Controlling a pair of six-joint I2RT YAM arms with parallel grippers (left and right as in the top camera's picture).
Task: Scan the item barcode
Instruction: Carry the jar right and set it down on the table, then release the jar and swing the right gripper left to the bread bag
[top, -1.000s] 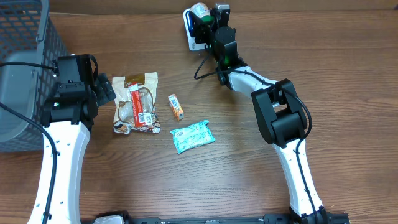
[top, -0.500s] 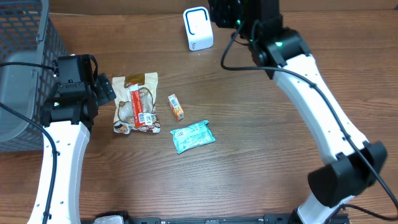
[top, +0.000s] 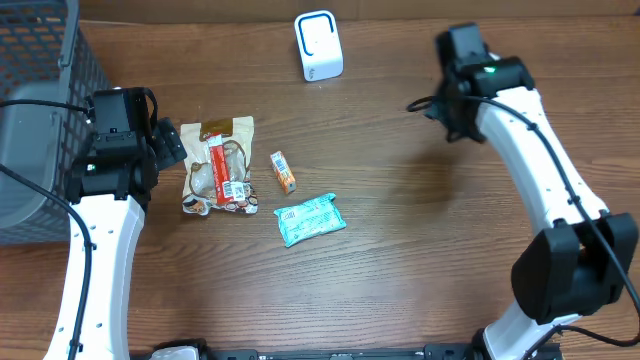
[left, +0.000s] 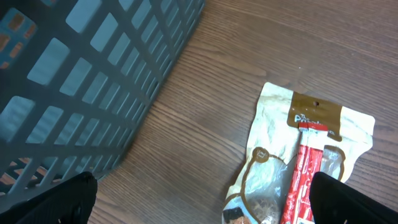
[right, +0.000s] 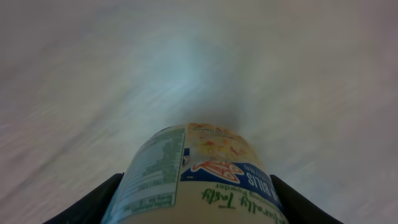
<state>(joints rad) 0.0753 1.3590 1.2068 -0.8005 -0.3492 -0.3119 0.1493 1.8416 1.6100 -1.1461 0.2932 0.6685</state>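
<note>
White scanner (top: 318, 45), teal packet (top: 310, 219), orange box (top: 283, 172)

Matt wood-grain table (top: 400, 260), glossy paper-labelled container (right: 199, 180), matt plastic basket (top: 85, 60)

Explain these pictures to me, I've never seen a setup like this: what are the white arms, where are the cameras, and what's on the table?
These are two robot arms working at a wooden table. One picture looks straight down from above. The other two come from small cameras on each arm's wrist, so you see that arm's own fingers. On the table lie a snack bag, a small orange box and a teal packet, with a white scanner at the far edge and a grey basket on the left. The left gripper hangs open beside the snack bag, holding nothing. The right gripper is closed on a labelled tub, seen close up in its wrist picture.
</note>
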